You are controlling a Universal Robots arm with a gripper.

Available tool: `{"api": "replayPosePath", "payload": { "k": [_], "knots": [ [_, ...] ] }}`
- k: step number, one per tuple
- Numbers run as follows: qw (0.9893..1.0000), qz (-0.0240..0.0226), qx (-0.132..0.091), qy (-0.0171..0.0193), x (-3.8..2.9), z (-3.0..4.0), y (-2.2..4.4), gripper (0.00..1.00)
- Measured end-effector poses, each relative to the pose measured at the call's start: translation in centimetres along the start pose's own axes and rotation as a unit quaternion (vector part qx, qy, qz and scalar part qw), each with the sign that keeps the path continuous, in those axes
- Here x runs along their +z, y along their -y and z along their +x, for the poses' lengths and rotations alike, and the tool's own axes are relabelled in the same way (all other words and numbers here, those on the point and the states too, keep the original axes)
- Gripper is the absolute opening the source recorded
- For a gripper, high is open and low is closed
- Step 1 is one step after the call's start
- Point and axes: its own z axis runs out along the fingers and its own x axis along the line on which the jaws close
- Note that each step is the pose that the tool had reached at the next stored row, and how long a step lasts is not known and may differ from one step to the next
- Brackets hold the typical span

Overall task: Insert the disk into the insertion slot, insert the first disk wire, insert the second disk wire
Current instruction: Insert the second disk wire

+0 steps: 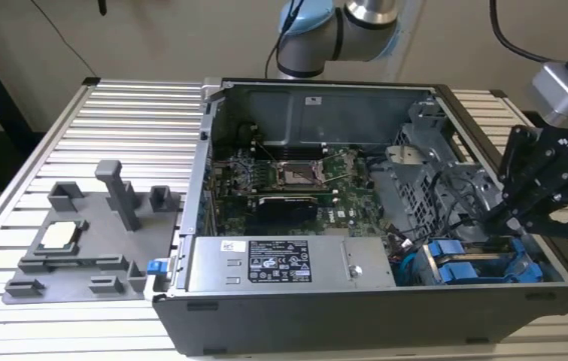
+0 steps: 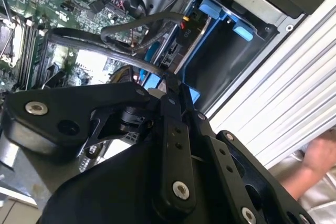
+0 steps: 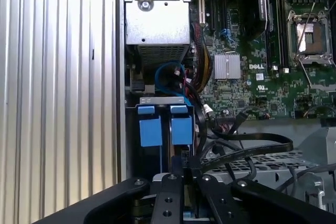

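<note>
The open computer case [image 1: 364, 316] lies on its side on a slatted table. In its drive bay at the exterior view's right sits the disk, showing its blue carrier [image 1: 464, 269] [image 3: 181, 129] [image 2: 210, 10]. A second blue carrier [image 3: 151, 130] sits beside it. My gripper [image 1: 505, 222] [image 2: 171, 83] [image 3: 181, 170] hangs just over the bay's inner end. Its fingers are pinched together on the end of a black disk wire [image 2: 105, 53]. That wire curves away over the motherboard. The wire's plug is hidden between the fingers.
Loose black cables [image 3: 252, 148] loop over the metal drive cage next to the bay. The power supply [image 1: 274, 263] fills the case's near side and the motherboard [image 1: 294, 177] the middle. A grey fixture [image 1: 83, 241] stands at the exterior view's left. A person's hand [image 2: 320, 153] is outside the case.
</note>
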Motion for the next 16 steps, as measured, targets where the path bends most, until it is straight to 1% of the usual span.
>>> {"api": "replayPosePath", "payload": {
  "k": [1, 2, 3, 8, 9, 12, 15, 16],
  "knots": [
    [1.0, -0.0003, -0.001, 0.0066, 0.04, 0.03, 0.01, 0.16],
    [0.9999, -0.0005, -0.002, 0.0113, 0.09, 0.06, 0.02, 0.16],
    [0.9999, -0.0005, -0.002, 0.0131, 0.16, 0.1, 0.04, 0.16],
    [0.9999, -0.0004, -0.002, 0.0133, 0.2, 0.13, 0.04, 0.16],
    [0.9999, 0.0009, -0.002, 0.0134, 0.24, 0.14, 0.02, 0.16],
    [0.9998, 0.011, -0.003, 0.0136, 0.58, 0.18, -0.1, 0.16],
    [0.9998, 0.0164, -0.004, 0.0138, 1.1, 0.24, -0.4, 0.16],
    [0.9997, 0.0189, -0.004, 0.0138, 1.23, 0.25, -0.46, 0.16]
  ]
}}
